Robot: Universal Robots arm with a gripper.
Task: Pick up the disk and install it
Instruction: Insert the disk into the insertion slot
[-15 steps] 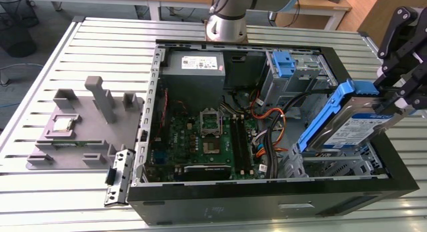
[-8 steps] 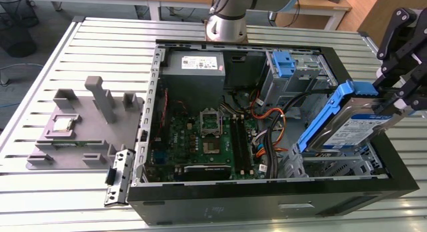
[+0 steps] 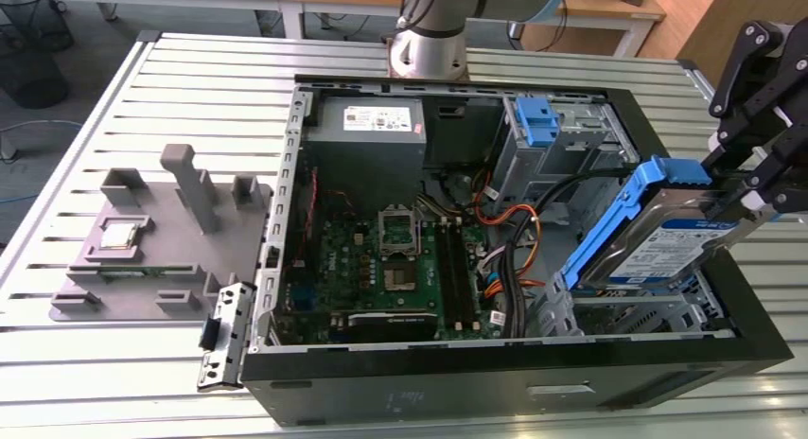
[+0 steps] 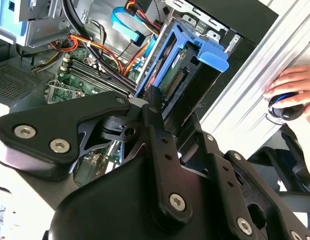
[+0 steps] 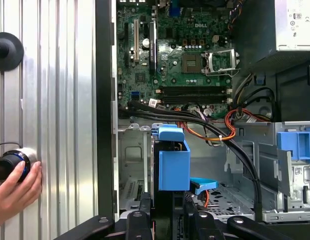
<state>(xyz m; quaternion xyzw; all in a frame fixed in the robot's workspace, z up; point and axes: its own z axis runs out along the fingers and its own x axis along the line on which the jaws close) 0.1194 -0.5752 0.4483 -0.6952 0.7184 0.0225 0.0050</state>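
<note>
The disk (image 3: 669,242) is a silver drive with a white and blue label in a blue plastic bracket (image 3: 631,207). It hangs tilted on edge over the metal drive cage (image 3: 631,311) at the front corner of the open computer case, on the exterior view's right. My black gripper (image 3: 743,204) is shut on the disk's upper end. In the first wrist view the blue bracket (image 5: 173,159) stands between my fingers (image 5: 145,207) above the cage floor. In the second wrist view the disk (image 4: 187,70) points down into the case.
The case (image 3: 505,382) lies open on a slatted metal table (image 3: 189,89), showing the motherboard (image 3: 378,269), orange and black cables (image 3: 531,212), a grey power-supply box (image 3: 366,122) and another blue bracket (image 3: 536,122). A grey fixture (image 3: 139,250) sits on the exterior view's left. A person's hand (image 5: 15,187) rests beside the case.
</note>
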